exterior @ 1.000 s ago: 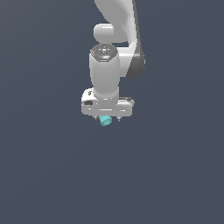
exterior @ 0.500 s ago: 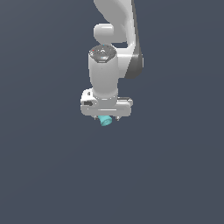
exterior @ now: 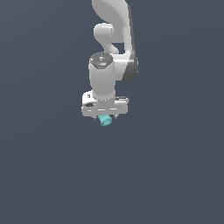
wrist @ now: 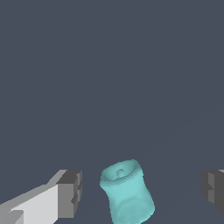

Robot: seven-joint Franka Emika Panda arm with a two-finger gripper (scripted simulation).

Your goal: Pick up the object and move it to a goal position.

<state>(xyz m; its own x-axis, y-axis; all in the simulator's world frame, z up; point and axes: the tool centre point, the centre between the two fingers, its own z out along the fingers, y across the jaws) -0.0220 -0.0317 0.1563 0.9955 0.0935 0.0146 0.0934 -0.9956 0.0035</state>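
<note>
Claw [exterior: 105, 114] over cylinder [exterior: 105, 120], pre-grasp.
Fingers apart; cylinder [wrist: 127, 191] between them, untouched, its axis tilted, crossing the finger line.

White rounded arm [exterior: 111, 26] segments, dark joint band, flat white claw [exterior: 105, 114] bar, grey ridged fingertips [wrist: 70, 192].

A bare simulated scene is showing: flat, featureless slate-grey ground [exterior: 52, 175] is filling both views, unfurnished.

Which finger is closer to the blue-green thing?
The lighter finger, with the white arm piece behind it, sits closer to the teal cylinder. The other finger stands farther off. Neither touches it.
</note>
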